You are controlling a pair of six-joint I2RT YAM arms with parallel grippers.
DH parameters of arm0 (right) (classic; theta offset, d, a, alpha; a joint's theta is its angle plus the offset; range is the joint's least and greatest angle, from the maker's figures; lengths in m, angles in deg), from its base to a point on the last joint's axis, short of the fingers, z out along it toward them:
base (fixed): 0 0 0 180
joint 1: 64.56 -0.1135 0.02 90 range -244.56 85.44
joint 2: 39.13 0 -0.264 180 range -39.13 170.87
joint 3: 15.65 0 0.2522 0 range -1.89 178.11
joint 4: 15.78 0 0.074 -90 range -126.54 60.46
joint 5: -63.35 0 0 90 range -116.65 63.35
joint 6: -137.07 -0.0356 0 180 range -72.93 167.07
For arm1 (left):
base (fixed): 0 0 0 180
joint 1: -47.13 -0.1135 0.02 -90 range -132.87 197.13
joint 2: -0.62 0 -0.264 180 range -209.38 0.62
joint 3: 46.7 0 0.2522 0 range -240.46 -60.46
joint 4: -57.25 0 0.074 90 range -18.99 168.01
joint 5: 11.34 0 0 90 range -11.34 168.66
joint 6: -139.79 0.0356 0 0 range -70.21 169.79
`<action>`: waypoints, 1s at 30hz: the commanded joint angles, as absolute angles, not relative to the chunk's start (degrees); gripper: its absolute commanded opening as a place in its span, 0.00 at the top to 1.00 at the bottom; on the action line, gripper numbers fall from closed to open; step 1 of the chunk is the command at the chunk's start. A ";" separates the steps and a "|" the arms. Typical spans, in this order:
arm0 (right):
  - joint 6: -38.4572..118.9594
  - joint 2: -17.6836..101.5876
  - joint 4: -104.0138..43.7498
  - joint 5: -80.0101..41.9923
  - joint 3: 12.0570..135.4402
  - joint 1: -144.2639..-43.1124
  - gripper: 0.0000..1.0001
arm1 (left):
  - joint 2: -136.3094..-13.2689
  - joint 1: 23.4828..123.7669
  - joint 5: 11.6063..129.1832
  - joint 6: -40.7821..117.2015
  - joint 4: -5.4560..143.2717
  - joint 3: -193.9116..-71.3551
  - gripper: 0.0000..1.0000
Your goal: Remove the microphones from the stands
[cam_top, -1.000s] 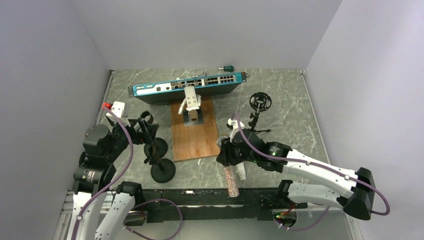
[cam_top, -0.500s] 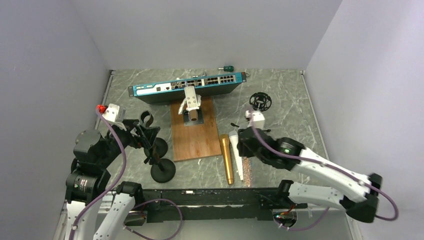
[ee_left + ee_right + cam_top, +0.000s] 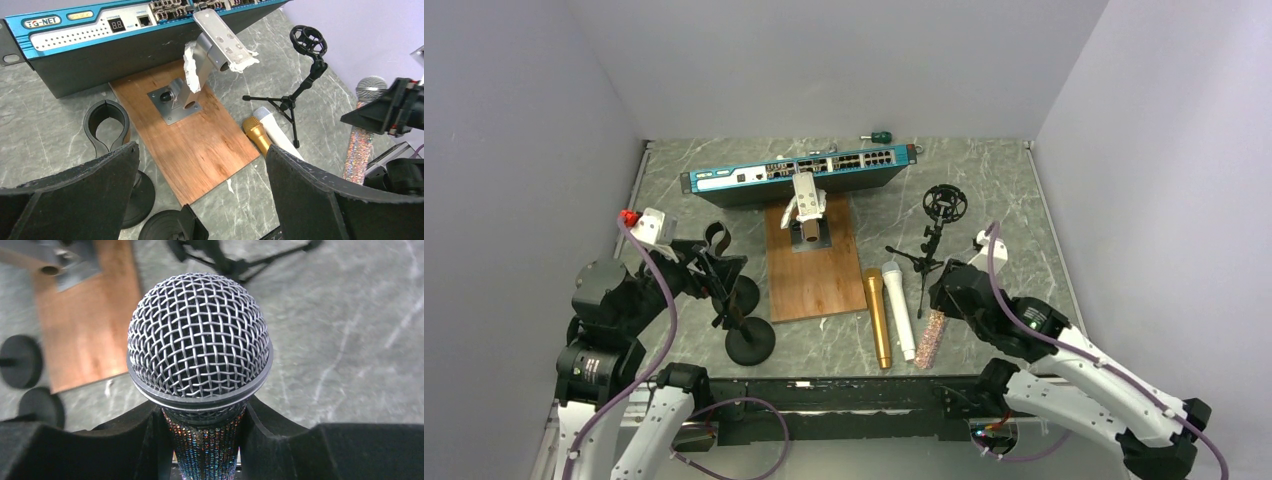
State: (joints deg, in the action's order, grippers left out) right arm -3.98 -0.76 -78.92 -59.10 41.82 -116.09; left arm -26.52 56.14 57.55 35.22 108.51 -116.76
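My right gripper is shut on a glitter microphone just below its mesh head, with the sequined handle between the pads. The handle slants down toward the table's near edge. This microphone also shows at the right of the left wrist view. A gold microphone and a white microphone lie side by side on the table to its left. A small black tripod stand with an empty shock mount stands behind them. My left gripper is open and empty above two black round-base stands.
A wooden board with a metal bracket lies in the middle. A blue network switch runs along the back. An empty black clip holder sits left of the board. A small green item lies at the back wall.
My right arm has swung to the right with the glitter microphone in its grip, uncovering the gold and white microphones and the tripod. My left arm has pulled back slightly.
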 commanded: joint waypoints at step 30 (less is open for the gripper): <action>-5.23 30.59 -50.92 -50.50 28.00 -85.80 0.61 | -19.44 56.09 58.57 30.16 112.16 -116.14 0.00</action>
